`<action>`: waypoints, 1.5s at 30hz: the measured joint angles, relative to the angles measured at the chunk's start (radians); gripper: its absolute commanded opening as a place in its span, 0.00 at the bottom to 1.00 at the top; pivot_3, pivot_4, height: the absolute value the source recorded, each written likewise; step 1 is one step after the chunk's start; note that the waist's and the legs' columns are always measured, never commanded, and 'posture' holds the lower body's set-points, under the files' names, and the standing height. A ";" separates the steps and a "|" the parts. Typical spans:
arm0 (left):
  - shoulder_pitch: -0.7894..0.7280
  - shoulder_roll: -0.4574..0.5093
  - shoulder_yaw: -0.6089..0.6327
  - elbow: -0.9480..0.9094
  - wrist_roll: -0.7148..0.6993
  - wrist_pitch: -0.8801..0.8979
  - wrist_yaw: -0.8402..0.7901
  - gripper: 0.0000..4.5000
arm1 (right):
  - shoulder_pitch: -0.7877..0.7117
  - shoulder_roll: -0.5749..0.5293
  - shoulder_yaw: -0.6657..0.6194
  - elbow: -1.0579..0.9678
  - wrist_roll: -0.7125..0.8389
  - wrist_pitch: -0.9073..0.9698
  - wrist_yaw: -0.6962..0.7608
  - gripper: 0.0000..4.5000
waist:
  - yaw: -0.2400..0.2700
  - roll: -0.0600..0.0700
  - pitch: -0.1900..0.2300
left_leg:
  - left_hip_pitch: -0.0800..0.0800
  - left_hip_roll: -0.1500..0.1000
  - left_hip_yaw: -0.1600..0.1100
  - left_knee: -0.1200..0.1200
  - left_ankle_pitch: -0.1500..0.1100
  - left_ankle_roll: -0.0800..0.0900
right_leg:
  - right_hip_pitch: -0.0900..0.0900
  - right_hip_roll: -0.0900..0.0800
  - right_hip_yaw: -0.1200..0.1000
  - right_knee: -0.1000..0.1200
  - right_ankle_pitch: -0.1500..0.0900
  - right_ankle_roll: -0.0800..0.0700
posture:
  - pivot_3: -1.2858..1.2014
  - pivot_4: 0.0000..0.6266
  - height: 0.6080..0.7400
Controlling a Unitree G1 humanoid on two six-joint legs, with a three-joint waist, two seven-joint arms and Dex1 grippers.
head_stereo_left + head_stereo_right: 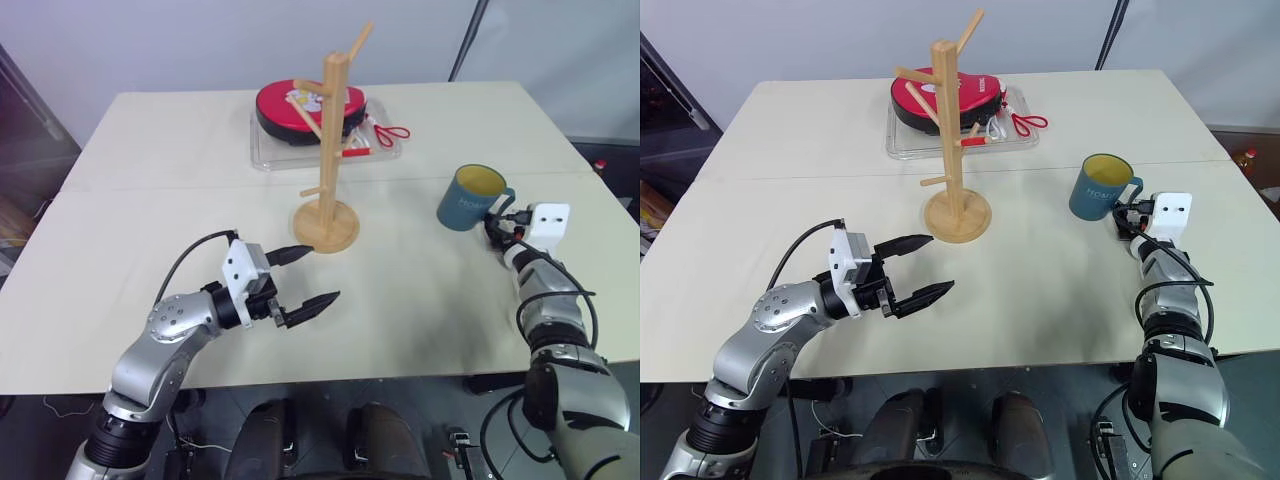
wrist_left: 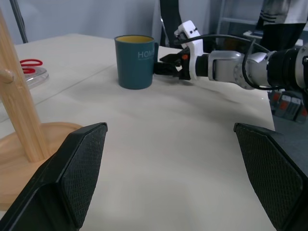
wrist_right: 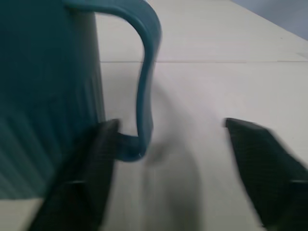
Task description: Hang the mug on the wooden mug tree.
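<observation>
Mug (image 1: 468, 197) stands upright on the counter (image 1: 420, 300), right side, handle pointing toward the right claw (image 1: 492, 222). From the right wrist view the handle loop (image 3: 144, 82) sits between the two fingers (image 3: 91, 163): one finger is tucked in by the mug wall, the other is well clear on the outside. There is a visible gap, so it is not clamped on the handle yet. Call it part-open, straddling the handle.

Mug tree (image 1: 331, 150) is near the counter centre, well apart from the mug, with pegs angled up and all bare. Behind it is a clear tray (image 1: 265, 155) with a red and black round appliance (image 1: 300, 105) and red scissors (image 1: 392, 132).

Left claw (image 1: 305, 278) hovers released over the counter in front of the tree base, holding nothing.

Step in hand, as I read it: the grasp on the handle. Lift and hang are not started.

Next move calls for pinching the handle firmly, then lifting and carrying the mug across to the tree with the loop open to a peg tip. The grip sits off to one side of the mug's weight, so the mug may swing or slip. The tree base is light too, and a sideways bump could shift it.
</observation>
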 measured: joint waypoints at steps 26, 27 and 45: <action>-0.040 0.022 0.135 0.188 -0.002 -0.076 -0.022 1.00 | 0.215 -0.178 0.352 -1.269 -0.095 0.370 0.347 0.02 | 0.003 0.002 0.002 | -0.001 0.003 0.000 0.001 -0.003 0.004 | -0.001 0.001 0.000 0.000 0.000 0.000 | 0.52 0.24 1.00; -0.048 0.022 0.145 0.188 -0.013 -0.076 -0.023 1.00 | 0.179 -0.178 0.367 -1.276 -0.102 0.400 0.347 0.02 | 0.005 0.002 0.002 | -0.001 0.003 -0.001 0.001 -0.003 0.005 | -0.001 0.001 0.000 0.000 0.000 0.000 | 0.52 0.24 1.00; -0.049 0.061 0.245 0.092 -0.132 -0.001 0.002 1.00 | -0.085 -0.151 0.470 -1.086 -0.213 0.455 0.388 0.02 | 0.001 0.001 0.003 | -0.002 0.001 -0.001 0.001 -0.004 0.005 | -0.001 0.000 -0.001 0.000 0.000 0.000 | 0.52 0.24 1.00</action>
